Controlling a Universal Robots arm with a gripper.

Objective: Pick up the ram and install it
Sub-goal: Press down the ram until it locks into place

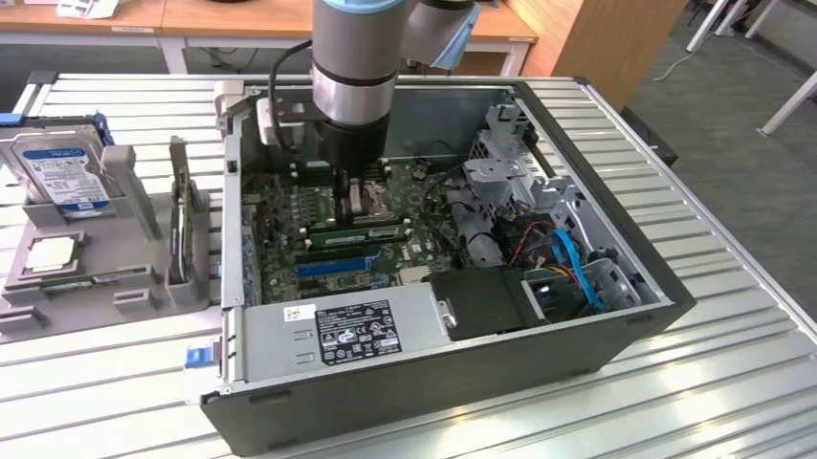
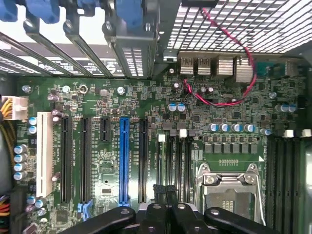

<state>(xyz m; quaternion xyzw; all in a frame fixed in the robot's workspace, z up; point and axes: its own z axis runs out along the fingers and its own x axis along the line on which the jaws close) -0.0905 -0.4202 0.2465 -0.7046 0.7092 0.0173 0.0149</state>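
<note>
The ram (image 1: 360, 232) is a thin green stick standing on edge in a memory slot of the motherboard, inside the open computer case (image 1: 600, 316). My gripper (image 1: 347, 215) hangs straight down into the case with its tips right above the stick. In the wrist view my gripper (image 2: 165, 189) has its dark fingers pressed together over the black memory slots (image 2: 170, 156), beside the bare processor socket (image 2: 229, 187). I cannot tell whether the pads pinch the stick's top edge.
A grey fixture (image 1: 141, 287) at the exterior view's left holds a hard drive (image 1: 57, 172), a square silver chip (image 1: 52, 253) and another flat green stick (image 1: 96, 279). Inside the case are a power supply (image 1: 351, 330), a drive cage (image 1: 504, 177) and a blue expansion slot (image 2: 124, 161).
</note>
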